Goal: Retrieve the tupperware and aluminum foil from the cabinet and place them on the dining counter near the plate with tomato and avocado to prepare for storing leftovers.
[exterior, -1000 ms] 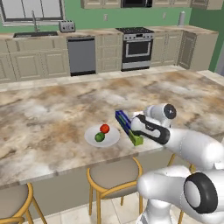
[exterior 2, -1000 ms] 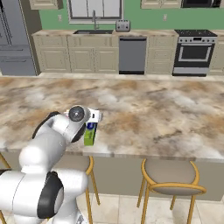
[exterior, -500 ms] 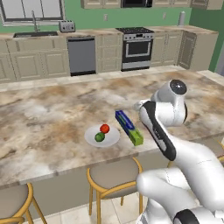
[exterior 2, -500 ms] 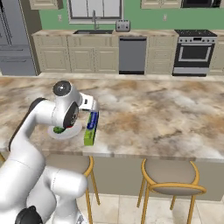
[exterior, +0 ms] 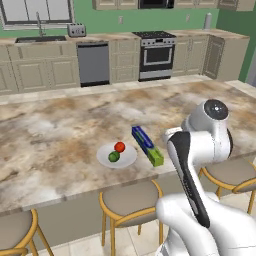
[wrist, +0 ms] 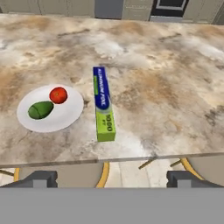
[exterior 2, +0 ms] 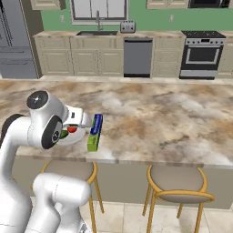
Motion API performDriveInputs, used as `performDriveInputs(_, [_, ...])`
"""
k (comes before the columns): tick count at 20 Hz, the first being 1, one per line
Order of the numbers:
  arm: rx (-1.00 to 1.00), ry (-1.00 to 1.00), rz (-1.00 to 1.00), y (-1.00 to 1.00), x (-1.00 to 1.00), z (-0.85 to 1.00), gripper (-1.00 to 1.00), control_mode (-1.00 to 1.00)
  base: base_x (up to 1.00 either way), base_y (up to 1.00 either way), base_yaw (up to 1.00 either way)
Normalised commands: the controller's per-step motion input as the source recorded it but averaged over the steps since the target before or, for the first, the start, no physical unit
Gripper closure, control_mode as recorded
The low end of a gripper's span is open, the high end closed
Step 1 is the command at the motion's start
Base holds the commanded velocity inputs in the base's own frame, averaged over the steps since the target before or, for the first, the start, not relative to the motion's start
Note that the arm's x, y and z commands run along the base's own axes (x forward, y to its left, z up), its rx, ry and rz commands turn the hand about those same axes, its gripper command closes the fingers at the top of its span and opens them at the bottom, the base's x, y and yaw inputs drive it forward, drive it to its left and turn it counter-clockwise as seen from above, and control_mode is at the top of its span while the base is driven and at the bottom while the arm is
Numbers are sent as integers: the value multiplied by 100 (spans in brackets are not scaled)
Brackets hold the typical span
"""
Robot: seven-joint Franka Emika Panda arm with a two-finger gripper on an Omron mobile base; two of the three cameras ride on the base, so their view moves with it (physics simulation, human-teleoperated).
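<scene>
The long slim blue carton of aluminum foil point(wrist: 103, 103) was laid flat on the marbled beige-brown stone counter point(wrist: 166, 87), just beside the round white plate point(wrist: 65, 114) of tomato and avocado, presumably for wrapping leftovers. The end effector point(wrist: 112, 178) was spread wide, empty.

I stand in a home kitchen: a stove point(exterior: 157, 54) at my one o'clock, a dishwasher point(exterior: 93, 64) and a sink point(exterior: 39, 39) with a toaster point(exterior: 76, 31) at eleven, beige cabinets point(exterior 2: 99, 61), green walls, and yellow-framed stools point(exterior 2: 178, 183) under the dining counter point(exterior: 60, 130).
</scene>
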Motion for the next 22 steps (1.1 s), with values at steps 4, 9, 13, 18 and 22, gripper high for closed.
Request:
performDriveInputs(4, [0,0,-2,0,-24,32,-100,-100,0,0,0])
performDriveInputs(9, [0,0,0,-2,-5,8,-100,100,-22,-14,-1])
performDriveInputs(13, [0,0,0,0,0,0,-100,100,-42,-79,-20])
performDriveInputs(18, [0,0,0,0,0,0,-100,100,-32,-100,-37])
performDriveInputs(22, [0,0,0,0,0,0,-100,100,3,-100,-48])
